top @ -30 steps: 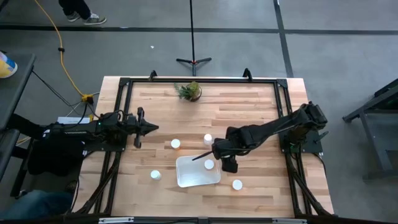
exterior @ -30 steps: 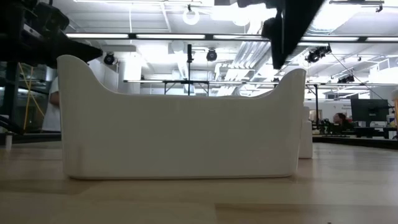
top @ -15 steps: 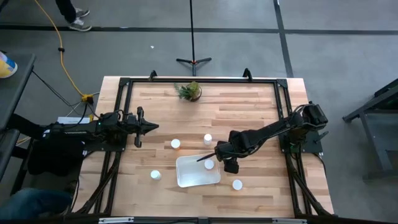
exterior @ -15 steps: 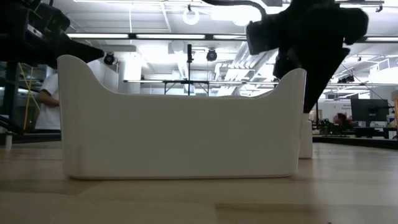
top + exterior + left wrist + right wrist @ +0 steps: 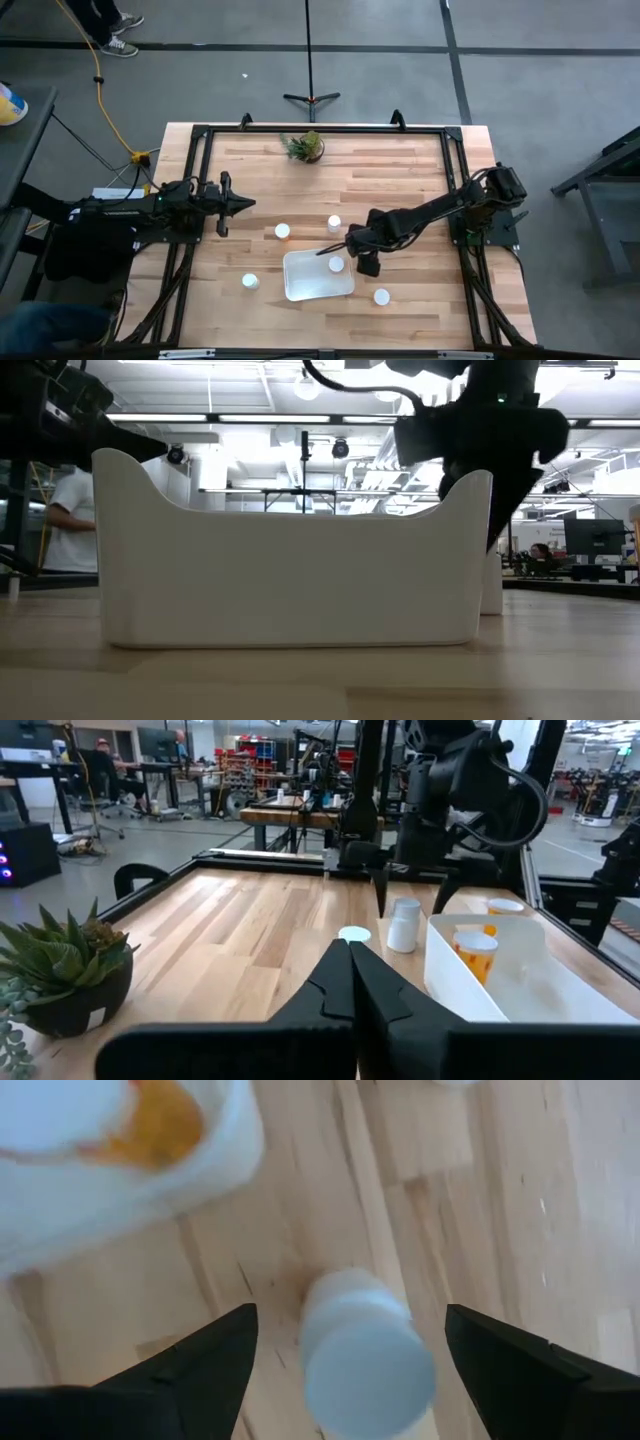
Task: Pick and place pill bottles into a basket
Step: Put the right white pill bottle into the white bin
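The white basket (image 5: 318, 276) holds one orange bottle with a white cap (image 5: 336, 264), which also shows in the left wrist view (image 5: 476, 956). My right gripper (image 5: 338, 243) is open by the basket's far right corner. A white bottle (image 5: 366, 1356) stands on the table ahead of it, between its two fingers in the right wrist view, untouched; in the high view this bottle (image 5: 334, 224) is hidden under the gripper. Four more bottles (image 5: 283, 231) (image 5: 250, 281) (image 5: 381, 296) stand on the table. My left gripper (image 5: 246, 205) is shut and empty at the table's left.
A small potted plant (image 5: 305, 146) stands at the table's far edge, also near in the left wrist view (image 5: 60, 970). A black frame (image 5: 200, 132) runs around the tabletop. Bare wood lies between the plant and the bottles. A person (image 5: 70, 520) stands in the room beyond.
My right gripper has come down toward the table at the basket's far right corner, staying open. The bottles and the basket have not moved.
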### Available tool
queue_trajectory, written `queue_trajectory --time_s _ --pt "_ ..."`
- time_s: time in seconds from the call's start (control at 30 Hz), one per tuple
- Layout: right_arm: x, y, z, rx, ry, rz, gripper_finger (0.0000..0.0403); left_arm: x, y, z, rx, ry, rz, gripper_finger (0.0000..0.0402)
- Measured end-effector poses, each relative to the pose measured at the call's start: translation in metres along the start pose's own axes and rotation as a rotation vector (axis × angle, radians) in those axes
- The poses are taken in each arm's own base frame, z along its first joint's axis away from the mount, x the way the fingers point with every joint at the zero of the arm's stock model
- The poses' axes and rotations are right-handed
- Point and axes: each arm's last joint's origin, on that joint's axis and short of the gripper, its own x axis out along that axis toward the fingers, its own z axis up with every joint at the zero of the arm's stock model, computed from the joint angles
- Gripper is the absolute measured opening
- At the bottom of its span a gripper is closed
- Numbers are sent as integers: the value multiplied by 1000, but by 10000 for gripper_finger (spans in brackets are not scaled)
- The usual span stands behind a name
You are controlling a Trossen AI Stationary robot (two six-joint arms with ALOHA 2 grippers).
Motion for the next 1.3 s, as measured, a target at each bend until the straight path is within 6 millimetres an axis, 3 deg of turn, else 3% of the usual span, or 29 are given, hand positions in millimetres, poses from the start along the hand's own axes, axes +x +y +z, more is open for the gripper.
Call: queue_trajectory --time_s 0.2,0.37,0.63,0.8,1.1,1.3 --pt "0 -1 2 1 -5 4 282 0 1 -1 2 13 19 53" --pt "0 -1 1 -1 1 13 256 0 0 -1 24 13 10 22" --pt "0 -1 1 -20 12 25 232 0 0 -2 29 21 14 45" --pt "0 -1 0 -24 20 23 217 0 0 -2 29 21 15 22" --pt "0 -2 -1 -49 35 20 185 0 1 -2 29 21 16 45" --pt "0 -2 -1 -38 35 18 160 0 0 -3 29 36 12 22"
